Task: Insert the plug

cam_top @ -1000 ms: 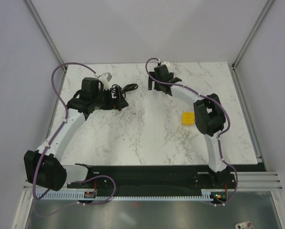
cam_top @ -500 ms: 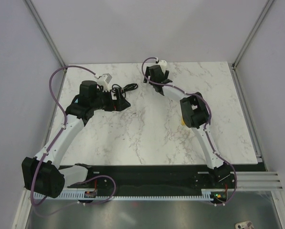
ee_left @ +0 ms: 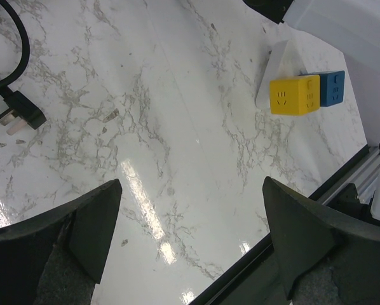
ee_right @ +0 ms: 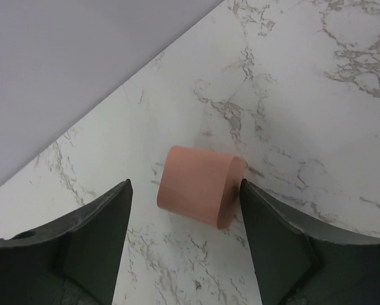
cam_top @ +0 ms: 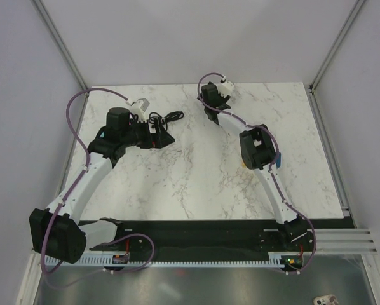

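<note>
No teal plug shows in any view. In the right wrist view a salmon-pink rounded block (ee_right: 199, 185) lies on the marble by the back wall, with two thin pins at its left end. My right gripper (ee_right: 185, 184) is open with one finger on each side of the block; the right finger (ee_right: 272, 229) is close to or touching its end. In the top view the right gripper (cam_top: 210, 96) is at the table's far edge and hides the block. My left gripper (ee_left: 191, 182) is open and empty above bare marble; the top view shows it at left (cam_top: 161, 135).
A coiled black cable (cam_top: 168, 117) lies at the back left; its plug end (ee_left: 17, 117) shows in the left wrist view. A yellow socket cube (ee_left: 293, 95) and a blue cube (ee_left: 332, 88) sit side by side at the right, under my right arm's elbow (cam_top: 257, 147).
My right arm has reached further toward the back wall and its elbow has swung left over the yellow cube. The left arm shifted slightly, then stayed still.
</note>
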Action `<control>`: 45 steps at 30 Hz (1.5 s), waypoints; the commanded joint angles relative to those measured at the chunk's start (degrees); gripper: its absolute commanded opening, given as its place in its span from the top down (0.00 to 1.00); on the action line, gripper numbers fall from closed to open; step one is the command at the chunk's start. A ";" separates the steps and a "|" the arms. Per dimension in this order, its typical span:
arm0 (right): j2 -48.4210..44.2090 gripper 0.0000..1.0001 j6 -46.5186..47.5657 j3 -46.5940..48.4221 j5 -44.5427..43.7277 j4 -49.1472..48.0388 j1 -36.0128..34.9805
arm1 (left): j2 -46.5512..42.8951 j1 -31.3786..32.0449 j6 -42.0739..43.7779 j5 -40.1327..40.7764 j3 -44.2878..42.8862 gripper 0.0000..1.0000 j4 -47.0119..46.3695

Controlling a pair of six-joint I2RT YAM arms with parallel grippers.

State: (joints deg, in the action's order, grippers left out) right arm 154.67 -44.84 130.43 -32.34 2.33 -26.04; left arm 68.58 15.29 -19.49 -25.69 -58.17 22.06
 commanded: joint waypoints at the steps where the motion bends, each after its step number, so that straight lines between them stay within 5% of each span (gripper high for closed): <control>1: 3.70 0.24 -9.55 2.45 1.92 4.00 1.69 | -0.81 -0.08 -1.34 -1.11 0.25 0.02 -2.90; 11: 0.29 0.50 -6.24 -2.72 7.02 5.49 3.28 | -1.95 -0.26 -1.08 -0.42 0.52 0.02 -2.99; 23: -10.17 0.58 5.55 -19.93 30.57 5.05 2.49 | -3.98 -1.05 -0.38 3.19 1.22 0.02 -2.99; 35: -32.75 0.57 12.76 -60.51 38.05 -0.48 -6.03 | -1.96 -1.31 -0.38 6.09 1.39 0.02 -2.38; 45: -56.03 0.49 4.16 -80.67 38.75 -6.01 -13.14 | 2.53 -1.05 1.03 8.81 -0.46 0.03 4.30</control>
State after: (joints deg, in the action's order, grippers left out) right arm 103.13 -38.06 53.93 5.45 -7.05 -37.89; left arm 71.57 14.24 -19.51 -19.79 -56.99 23.27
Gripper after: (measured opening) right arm 0.511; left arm 0.965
